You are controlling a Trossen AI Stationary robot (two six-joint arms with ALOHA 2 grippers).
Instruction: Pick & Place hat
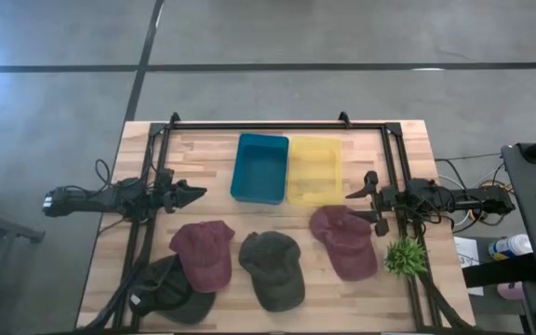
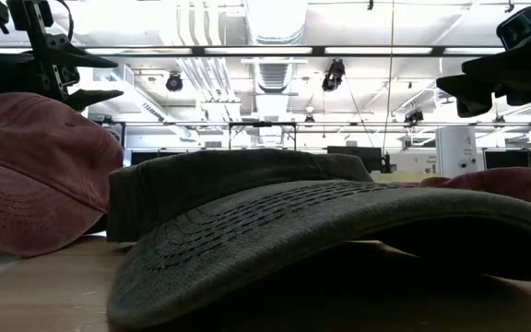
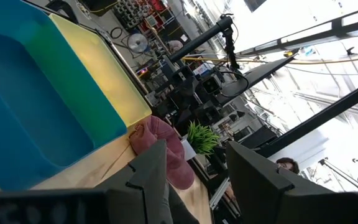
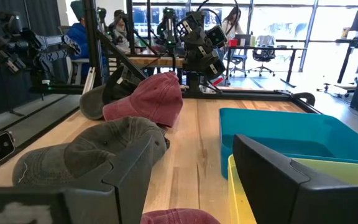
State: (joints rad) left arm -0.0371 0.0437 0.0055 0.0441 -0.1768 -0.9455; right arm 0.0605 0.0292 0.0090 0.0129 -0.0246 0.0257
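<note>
I see a blue bin [image 1: 261,167] beside a yellow bin [image 1: 314,169], two maroon caps [image 1: 204,255] [image 1: 345,241], two dark olive caps [image 1: 273,270] [image 1: 169,292], a green plant [image 1: 405,257], and pale wood-grain table [image 1: 212,154].

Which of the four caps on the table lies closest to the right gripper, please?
The maroon cap just below the right gripper, nearest the small green plant.

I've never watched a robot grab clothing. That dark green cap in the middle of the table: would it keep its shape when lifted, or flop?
The dark green cap would probably flop in part: its soft crown already looks slumped. The curved brim looks stiffer and would likely hold its shape. Being cloth, it is probably light and may slide if pushed.
</note>
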